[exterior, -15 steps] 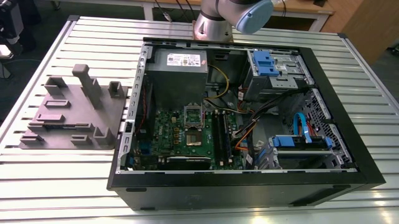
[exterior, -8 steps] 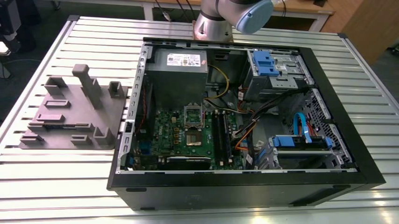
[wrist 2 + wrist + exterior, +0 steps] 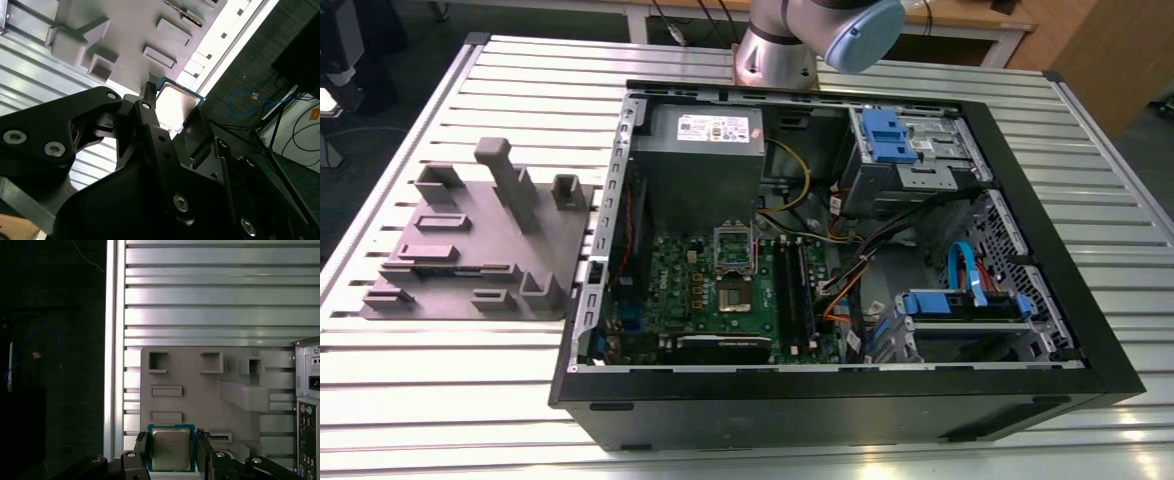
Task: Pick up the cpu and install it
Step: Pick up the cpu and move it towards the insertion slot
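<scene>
**The cpu is gripped and held clear above the tray; it is not yet installed.**

In both wrist views the cpu (image 3: 171, 447) sits between the two dark fingers (image 3: 141, 449), which are closed narrowly on its opposite edges. Its silvery top plate faces the camera. It hangs well above the grey moulded tray (image 3: 200, 405) and the slatted bench (image 3: 200, 300); in the second wrist view the cpu (image 3: 177, 101) shows against the tray's near edge. The pick-up therefore looks finished. In the exterior view the arm (image 3: 801, 40) stands behind the open computer case (image 3: 827, 400). The socket (image 3: 734, 265) on the green motherboard (image 3: 687, 290) is well apart from the tray (image 3: 480, 235). The seating in the socket is left to do.
</scene>
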Available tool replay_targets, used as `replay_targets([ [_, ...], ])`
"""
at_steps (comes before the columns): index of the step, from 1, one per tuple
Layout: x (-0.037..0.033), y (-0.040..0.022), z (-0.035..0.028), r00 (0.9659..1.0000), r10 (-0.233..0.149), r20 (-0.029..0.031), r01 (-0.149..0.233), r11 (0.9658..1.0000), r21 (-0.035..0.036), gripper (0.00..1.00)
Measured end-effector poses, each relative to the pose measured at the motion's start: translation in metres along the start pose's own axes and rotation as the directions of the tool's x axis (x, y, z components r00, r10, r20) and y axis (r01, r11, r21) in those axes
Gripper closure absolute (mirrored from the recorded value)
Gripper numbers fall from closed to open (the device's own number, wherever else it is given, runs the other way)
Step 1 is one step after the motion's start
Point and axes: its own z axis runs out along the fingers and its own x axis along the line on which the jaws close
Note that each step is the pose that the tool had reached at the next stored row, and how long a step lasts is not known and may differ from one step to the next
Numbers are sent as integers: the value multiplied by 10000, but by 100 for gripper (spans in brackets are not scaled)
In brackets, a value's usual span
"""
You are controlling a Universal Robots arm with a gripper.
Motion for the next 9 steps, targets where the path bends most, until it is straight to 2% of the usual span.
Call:
replay_targets([
  [9, -55, -1, 1, 10000, -2, 3, 2, 10000, -2, 53],
])
